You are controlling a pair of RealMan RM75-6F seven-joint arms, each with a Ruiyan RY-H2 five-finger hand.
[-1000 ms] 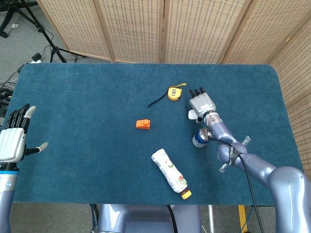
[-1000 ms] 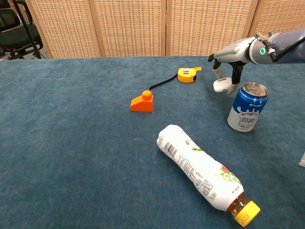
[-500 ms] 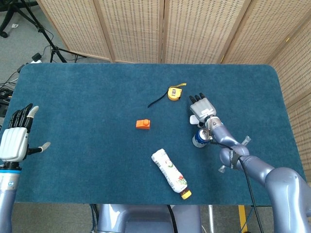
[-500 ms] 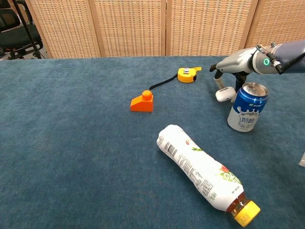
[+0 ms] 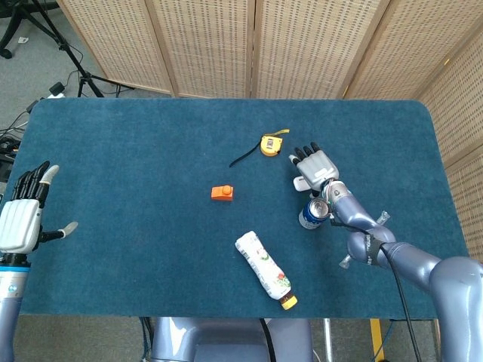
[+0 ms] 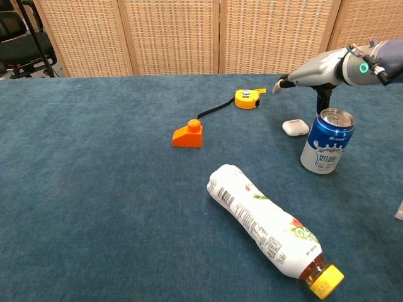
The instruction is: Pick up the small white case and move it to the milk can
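The small white case (image 6: pixel 295 127) lies flat on the blue cloth, just left of and behind the blue-and-white milk can (image 6: pixel 327 150), a small gap apart. My right hand (image 6: pixel 312 70) hovers above the case with fingers spread and holds nothing. In the head view this right hand (image 5: pixel 315 166) covers only the right edge of the case, and the milk can (image 5: pixel 313 213) stands just in front of it. My left hand (image 5: pixel 24 215) stays open at the table's left edge, far from everything.
An orange block (image 6: pixel 189 134) sits mid-table. A yellow tape measure (image 6: pixel 247 98) with its black strap lies behind it. A white bottle (image 6: pixel 271 228) with a yellow cap lies on its side near the front. Wicker screens stand behind the table.
My right hand lowered the white case onto the cloth beside the can, let go of it and rose with fingers spread. The left hand barely moved.
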